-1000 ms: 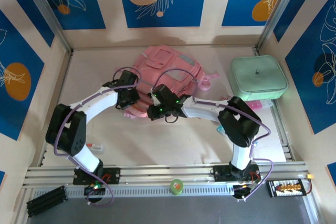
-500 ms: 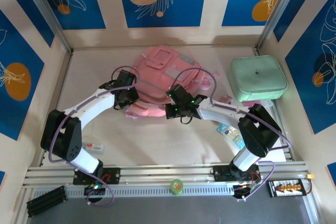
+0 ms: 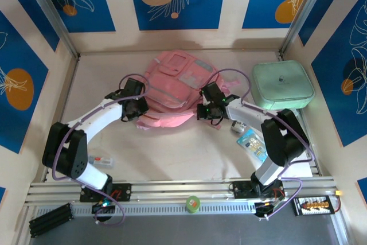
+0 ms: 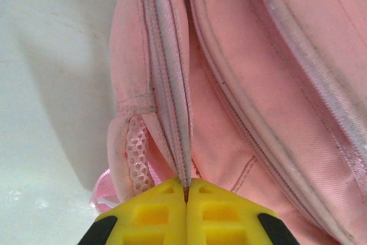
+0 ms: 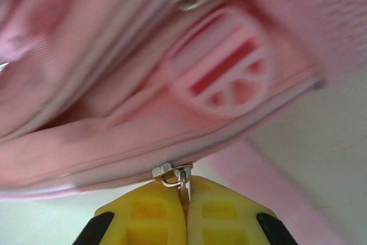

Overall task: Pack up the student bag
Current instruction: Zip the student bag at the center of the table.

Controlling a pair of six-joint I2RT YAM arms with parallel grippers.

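The pink student bag [image 3: 175, 84] lies flat at the back middle of the table. My left gripper [image 3: 139, 109] is at its near-left corner, shut on the edge of the zip tape [image 4: 182, 159] beside a mesh side pocket [image 4: 137, 153]. At the bag's near-right side my right gripper [image 3: 207, 109] is shut on the metal zip pull [image 5: 182, 183], whose slider [image 5: 166, 171] sits on the zip line right at the yellow fingertips. A round pink rubber patch [image 5: 221, 73] shows above it.
A mint-green zip case [image 3: 282, 85] stands at the back right. Small flat items, one blue packet [image 3: 250, 142] among them, lie near the right arm. A small item [image 3: 103, 159] lies at the near left. Wall panels close in the table.
My right gripper has travelled to the right along the bag's near edge, drawing the zip pull with it. The left gripper has stayed on the bag's left corner.
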